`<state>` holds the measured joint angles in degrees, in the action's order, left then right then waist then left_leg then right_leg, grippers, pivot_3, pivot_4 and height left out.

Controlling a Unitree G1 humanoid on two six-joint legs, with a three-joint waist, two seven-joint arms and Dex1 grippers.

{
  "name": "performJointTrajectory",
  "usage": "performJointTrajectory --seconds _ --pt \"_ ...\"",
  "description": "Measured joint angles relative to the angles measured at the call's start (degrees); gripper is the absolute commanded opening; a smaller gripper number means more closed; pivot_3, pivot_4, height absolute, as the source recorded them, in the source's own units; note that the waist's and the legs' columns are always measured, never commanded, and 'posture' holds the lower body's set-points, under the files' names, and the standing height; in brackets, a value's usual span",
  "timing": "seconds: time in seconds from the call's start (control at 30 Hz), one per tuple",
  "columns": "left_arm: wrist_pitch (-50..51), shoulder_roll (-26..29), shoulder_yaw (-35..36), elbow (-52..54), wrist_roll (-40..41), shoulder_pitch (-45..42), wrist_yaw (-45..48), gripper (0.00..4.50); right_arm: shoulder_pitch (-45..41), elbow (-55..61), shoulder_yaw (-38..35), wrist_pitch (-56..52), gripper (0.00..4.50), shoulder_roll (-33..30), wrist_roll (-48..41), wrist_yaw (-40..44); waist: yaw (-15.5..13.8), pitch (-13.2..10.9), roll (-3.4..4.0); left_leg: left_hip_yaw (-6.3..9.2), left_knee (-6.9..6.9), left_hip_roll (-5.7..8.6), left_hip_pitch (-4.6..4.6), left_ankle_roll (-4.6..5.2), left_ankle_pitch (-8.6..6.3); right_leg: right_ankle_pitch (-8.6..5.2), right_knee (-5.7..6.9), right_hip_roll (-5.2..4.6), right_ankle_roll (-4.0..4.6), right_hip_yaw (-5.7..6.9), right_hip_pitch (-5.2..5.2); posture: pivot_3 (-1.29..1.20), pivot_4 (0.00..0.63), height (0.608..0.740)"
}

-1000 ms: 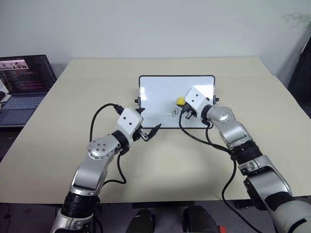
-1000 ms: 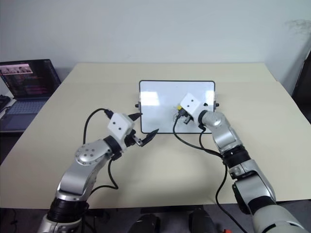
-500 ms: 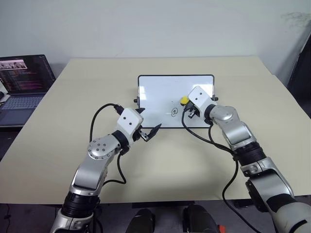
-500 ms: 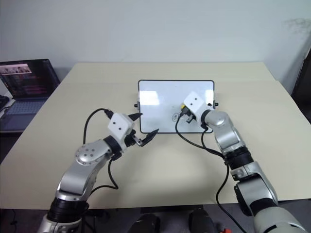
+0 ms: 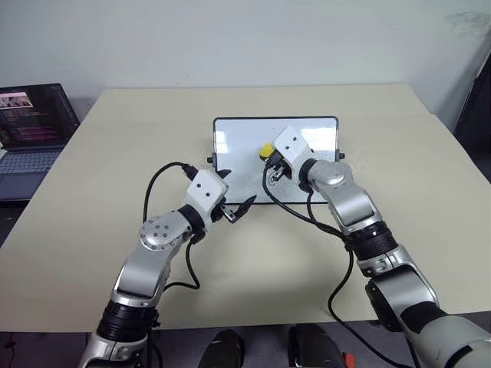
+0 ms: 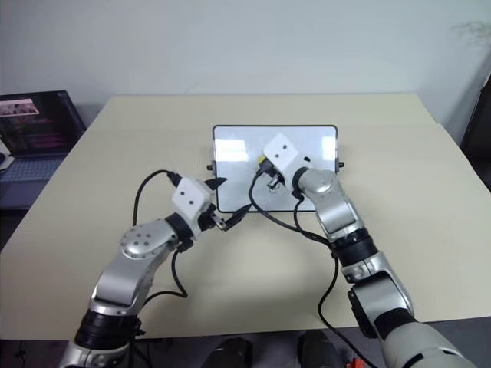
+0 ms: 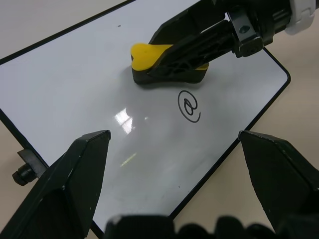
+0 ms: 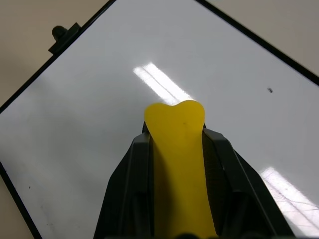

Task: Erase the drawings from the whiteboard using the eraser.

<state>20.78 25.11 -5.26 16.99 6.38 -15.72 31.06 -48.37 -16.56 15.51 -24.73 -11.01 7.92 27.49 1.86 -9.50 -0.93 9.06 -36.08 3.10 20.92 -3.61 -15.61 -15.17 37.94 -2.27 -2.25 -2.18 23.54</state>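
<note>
The whiteboard [image 5: 321, 138] lies flat at mid-table. My right gripper [image 5: 268, 156] is shut on the yellow eraser [image 5: 265, 150], whose dark underside is just above the board's middle [image 7: 164, 62]. One of the drawings, an @-like swirl [image 7: 189, 106], sits just beside the eraser, on its near side. The board around the eraser [image 8: 178, 144] is bare white apart from the swirl and tiny dots [image 8: 269, 90]. My left gripper [image 5: 234, 192] hovers open at the board's near left corner, touching nothing, its fingers [image 7: 75, 184] spread wide.
An open laptop [image 5: 31, 123] stands at the far left, off the table's edge. The beige table [image 5: 253, 268] surrounds the board. Black cables [image 5: 307, 218] trail from both wrists over the table near the board's front edge.
My right gripper has carried the eraser to the left across the board, from right of the @ swirl to the board's middle. The left arm has stayed still. The camera shifted slightly.
</note>
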Motion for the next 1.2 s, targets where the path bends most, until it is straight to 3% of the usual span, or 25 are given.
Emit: performJointTrajectory --seconds 0.4,0.93,1.2 --pt "0.1 0.5 0.6 1.1 0.0 1.4 -0.4 4.5 0.2 -5.7 2.7 10.7 1.0 -3.5 3.2 1.0 0.0 0.0 -0.01 -0.08 -0.04 0.0 -0.13 0.11 -0.05 0.0 0.05 0.02 0.01 0.04 -0.17 0.0 0.15 0.74" --pt "-0.1 -0.1 0.6 0.2 0.0 0.5 -0.4 4.5 4.6 -0.4 1.0 9.0 1.0 -11.7 3.0 2.6 -0.4 0.1 -0.08 -0.02 -0.15 0.08 -0.15 0.14 -0.02 0.01 0.05 0.02 -0.01 0.04 -0.35 0.0 0.15 0.74" --pt "-1.3 -0.1 0.6 -1.5 0.0 -0.1 -0.1 4.5 3.5 1.6 -3.9 2.2 1.0 -9.1 -0.3 1.5 -0.2 0.0 -0.06 -0.04 -0.2 0.03 -0.12 0.17 0.01 0.08 0.06 0.02 -0.03 0.04 -0.29 0.0 0.15 0.74"
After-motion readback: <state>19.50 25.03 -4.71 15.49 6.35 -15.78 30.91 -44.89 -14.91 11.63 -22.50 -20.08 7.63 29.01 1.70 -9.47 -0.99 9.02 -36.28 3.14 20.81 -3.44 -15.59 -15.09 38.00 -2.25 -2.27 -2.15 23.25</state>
